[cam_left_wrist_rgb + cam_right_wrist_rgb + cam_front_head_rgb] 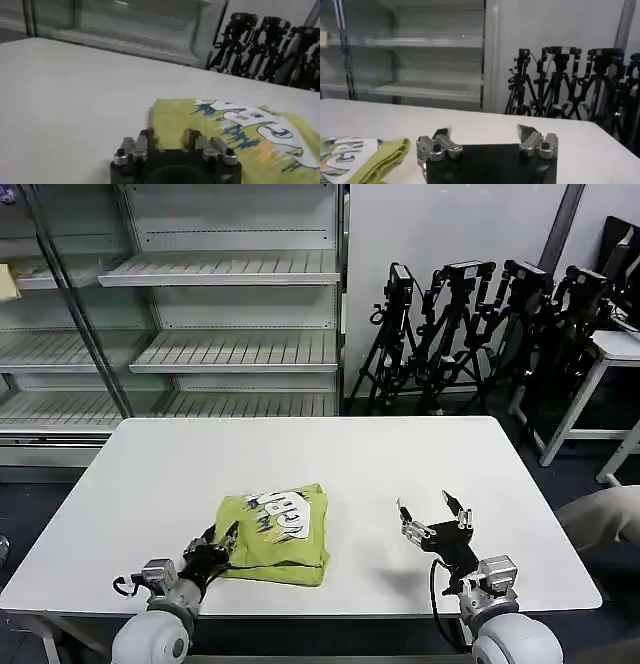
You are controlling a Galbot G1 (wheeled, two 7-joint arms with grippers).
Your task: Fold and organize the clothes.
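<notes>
Head view shows my left gripper [222, 542] closed on the folded T-shirt's [280, 534] nine o'clock edge; my right gripper [432, 514] hovers wide open at three o'clock.

Left end effector [170, 140] at the folded lime T-shirt's [235, 135] edge on white table [70, 95].

Both arms end in big rounded light-grey shells with silvery metal wrist blocks on top. Left gripper [222, 539] and right gripper [432, 515] are black-bodied with silver finger mounts, each held by a dark screw. A black cable loops off each wrist.
</notes>
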